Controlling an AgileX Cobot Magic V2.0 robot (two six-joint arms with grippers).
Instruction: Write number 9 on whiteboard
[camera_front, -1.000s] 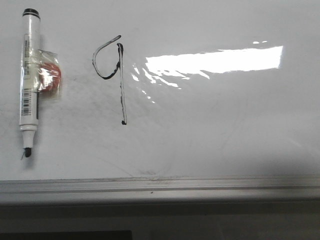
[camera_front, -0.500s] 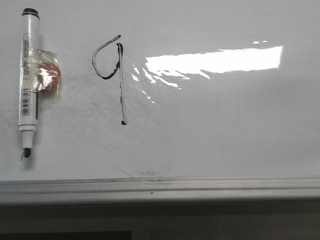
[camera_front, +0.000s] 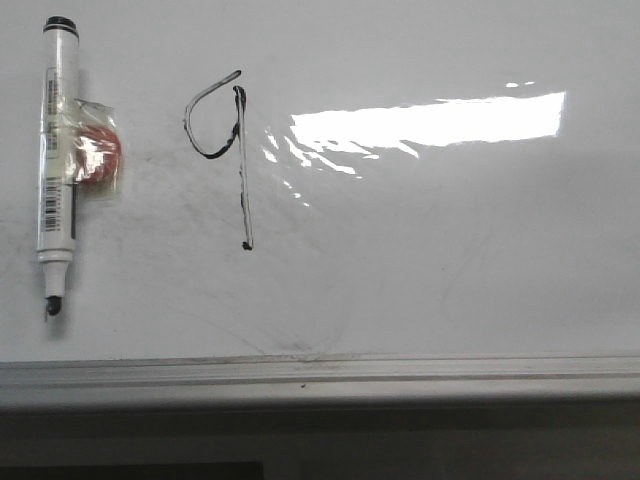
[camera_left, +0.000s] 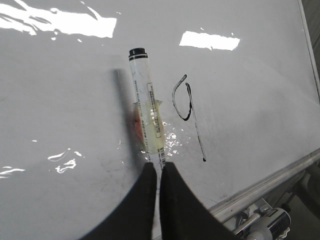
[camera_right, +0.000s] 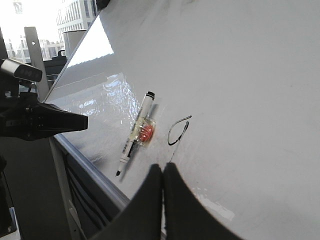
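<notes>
Currently, the number 9 (camera_front: 222, 150) is drawn on the whiteboard (camera_front: 450, 270), in its upper left area in the front view. A marker (camera_front: 57, 160) lies flat at the 9 o'clock side of the number, uncapped tip toward the board's frame edge (camera_front: 320, 370); an orange piece (camera_front: 100, 155) is taped to its barrel. The left gripper (camera_left: 159, 167) has fingers pressed together, holding nothing. The right gripper (camera_right: 163, 169) is likewise closed and empty.
</notes>
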